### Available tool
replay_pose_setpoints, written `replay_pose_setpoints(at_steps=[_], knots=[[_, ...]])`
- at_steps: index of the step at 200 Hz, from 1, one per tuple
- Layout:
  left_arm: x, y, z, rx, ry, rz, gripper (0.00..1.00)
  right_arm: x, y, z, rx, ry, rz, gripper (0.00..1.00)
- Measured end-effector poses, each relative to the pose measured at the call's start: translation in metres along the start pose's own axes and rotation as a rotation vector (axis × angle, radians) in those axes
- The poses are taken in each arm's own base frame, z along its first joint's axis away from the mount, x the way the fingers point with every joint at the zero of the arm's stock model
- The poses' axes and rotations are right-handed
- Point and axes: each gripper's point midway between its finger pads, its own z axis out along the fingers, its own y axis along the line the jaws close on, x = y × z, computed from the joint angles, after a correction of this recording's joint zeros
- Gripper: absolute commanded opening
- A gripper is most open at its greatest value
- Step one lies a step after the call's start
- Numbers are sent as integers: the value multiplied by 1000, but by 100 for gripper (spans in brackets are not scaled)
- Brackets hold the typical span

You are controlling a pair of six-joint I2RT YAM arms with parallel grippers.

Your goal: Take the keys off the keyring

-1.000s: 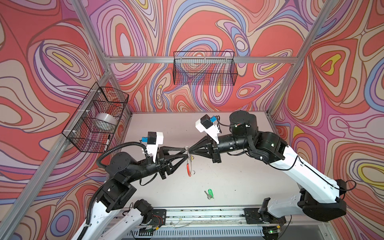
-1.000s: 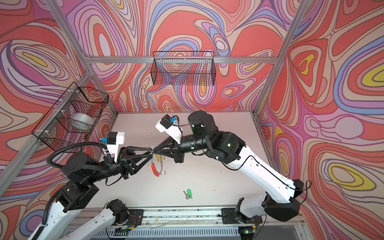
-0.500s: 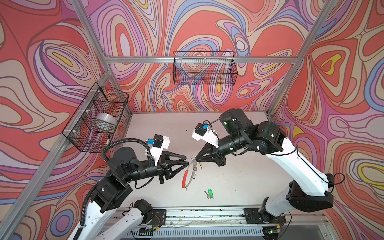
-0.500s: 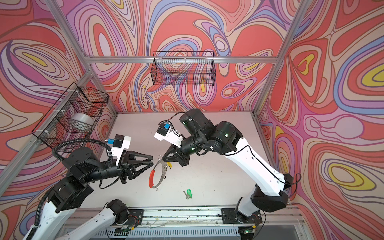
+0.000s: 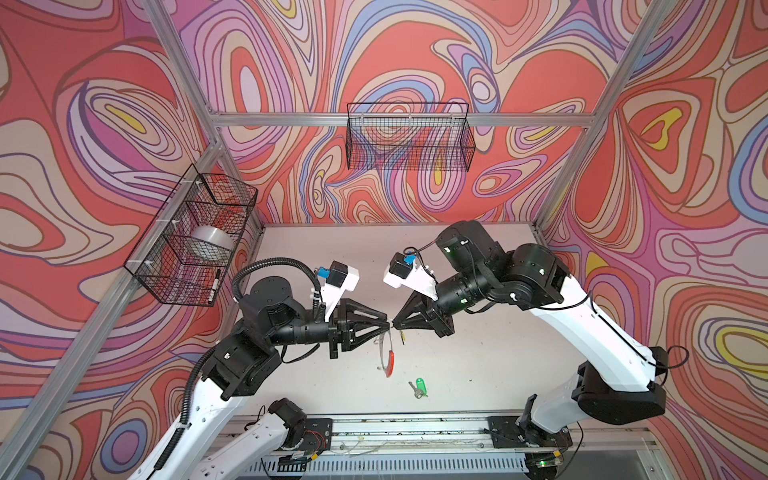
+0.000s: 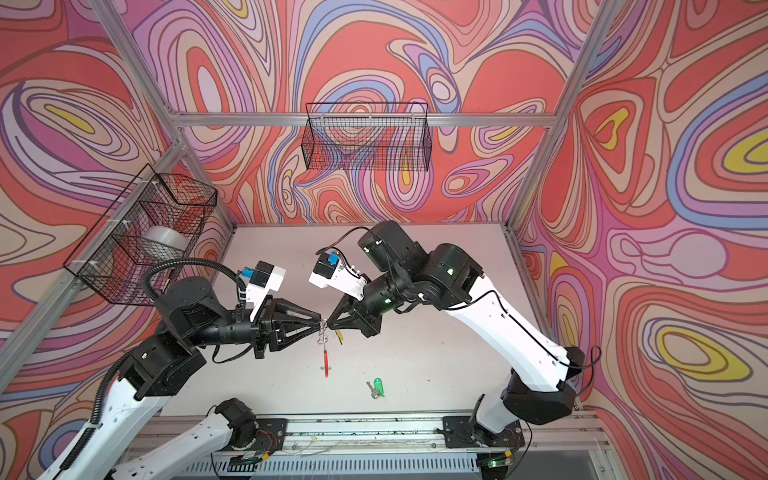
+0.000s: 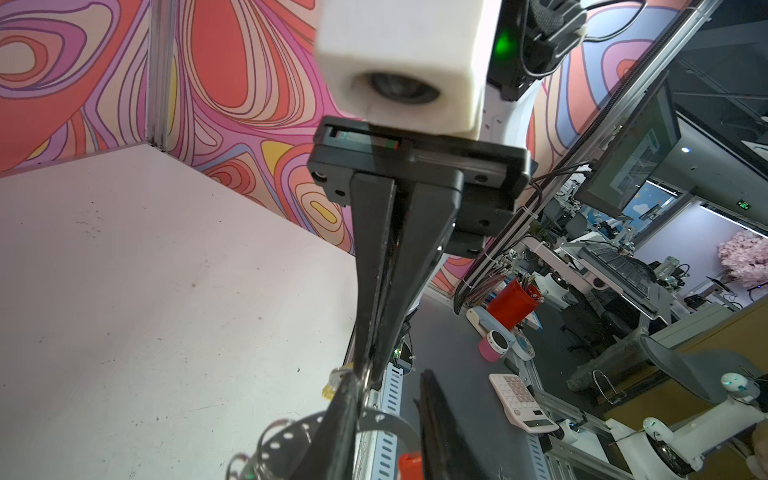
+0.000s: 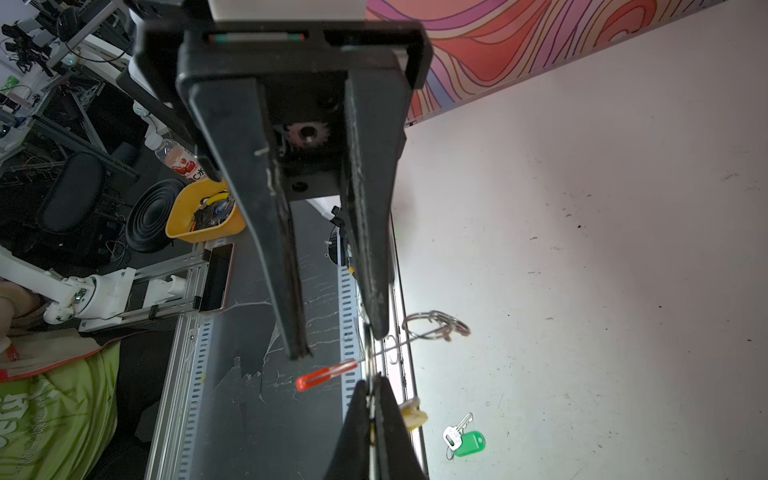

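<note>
The letters on a bottle (image 8: 178, 160) are too blurry to read. The left arm (image 5: 291, 330) and right arm (image 5: 582, 322) reach to the middle. The right tool (image 5: 395, 327), pressed together, pinches the hanging keyring (image 5: 389, 362) near the yellow key (image 8: 411, 411). The left tool (image 5: 387, 326) is spread around it. The green key (image 5: 420, 385) lies on the table (image 5: 478, 353).

My workplace is a robotics lab: an aluminium frame (image 5: 399, 119) hung with swirl-printed panels (image 5: 415, 50) boxes in my white table (image 5: 478, 365), and beyond it stand a monitor (image 7: 631, 158), cluttered desks (image 7: 611, 266) and another white robot arm (image 7: 685, 432).
</note>
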Motion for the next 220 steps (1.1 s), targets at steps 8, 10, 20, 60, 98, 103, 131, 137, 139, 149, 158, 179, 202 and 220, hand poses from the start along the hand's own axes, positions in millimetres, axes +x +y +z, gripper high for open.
replay_pose_setpoints(at_steps=[8,10,20,60,98,103,131,137,139,149,158,179,202,220], knots=[[0,-1,0,6,2,-3,26,0,0,0,-2,0,0,0],[0,0,1,7,3,-4,26,0,0,0,-2,0,0,0],[1,0,2,11,7,-9,27,0,1,0,-3,-1,0,0],[2,5,6,10,21,-26,23,0,1,0,-5,-1,0,0],[2,8,7,4,22,-31,11,-1,1,0,-7,-4,-2,0],[2,8,7,2,21,-32,9,-1,2,0,-8,-5,-2,0],[1,9,7,-5,17,-37,0,-2,2,0,-13,-8,-1,0],[1,9,7,-8,14,-36,0,-3,2,0,-12,-11,-2,0],[1,9,7,-7,13,-35,0,-3,2,0,-11,-11,-2,0],[-1,10,6,-14,1,-32,0,-4,1,0,-9,-16,-2,0],[-2,11,4,-22,-24,-25,0,-5,0,0,-5,-25,-4,0],[0,15,0,-47,-81,-29,0,-6,-2,5,-5,-58,-10,0],[0,19,-3,-66,-136,-41,0,-5,-5,9,-6,-116,-17,0],[-6,18,-5,-70,-174,-35,0,-10,-4,8,-4,-168,-35,0]])
